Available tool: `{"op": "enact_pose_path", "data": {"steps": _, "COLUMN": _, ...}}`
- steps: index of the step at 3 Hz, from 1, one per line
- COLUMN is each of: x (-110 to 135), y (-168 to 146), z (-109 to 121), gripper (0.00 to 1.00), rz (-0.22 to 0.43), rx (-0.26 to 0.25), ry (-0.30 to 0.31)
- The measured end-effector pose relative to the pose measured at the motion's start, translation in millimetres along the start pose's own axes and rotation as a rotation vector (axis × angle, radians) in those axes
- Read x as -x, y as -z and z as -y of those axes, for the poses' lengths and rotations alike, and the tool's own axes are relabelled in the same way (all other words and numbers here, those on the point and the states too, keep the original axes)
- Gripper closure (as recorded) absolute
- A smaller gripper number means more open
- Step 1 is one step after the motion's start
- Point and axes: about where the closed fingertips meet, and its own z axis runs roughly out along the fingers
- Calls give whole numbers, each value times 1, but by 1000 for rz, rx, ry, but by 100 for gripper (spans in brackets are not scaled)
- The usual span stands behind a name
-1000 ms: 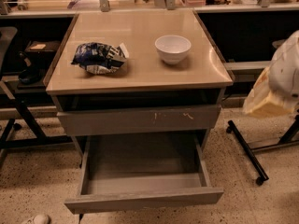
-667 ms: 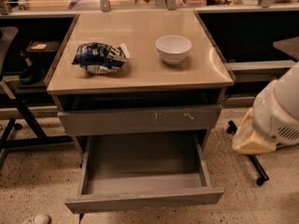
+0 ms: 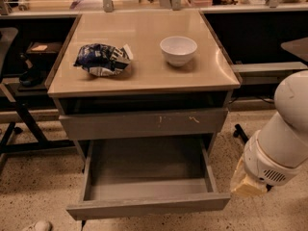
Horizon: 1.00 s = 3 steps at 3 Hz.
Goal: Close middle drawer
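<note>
The gripper [image 3: 248, 186], shut, drops lower, right of the middle drawer [image 3: 147, 207], which stays open.

- Enters as a white arm [image 3: 290, 110] at the right edge of the view and slants down and to the left.
- Shows a rounded, smooth upper segment, then a thick joint housing with a small vent grille on its lower face.
- Ends in the end effector [image 3: 248, 186], a pale yellow wedge under the housing, pointing down and left, low in the right corner.
</note>
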Motion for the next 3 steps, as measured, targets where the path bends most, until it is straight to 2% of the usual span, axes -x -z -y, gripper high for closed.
{"op": "enact_pose_path", "data": {"steps": 1, "x": 0, "y": 1, "z": 0, "gripper": 100, "rz": 1, "rx": -2, "ry": 1}}
{"op": "enact_pose_path", "data": {"steps": 2, "x": -10, "y": -46, "z": -10, "gripper": 100, "rz": -12, "rx": 44, "ry": 3}}
{"op": "enact_pose_path", "data": {"steps": 3, "x": -25, "y": -128, "z": -13, "gripper": 100, "rz": -35, "rx": 121, "ry": -2}}
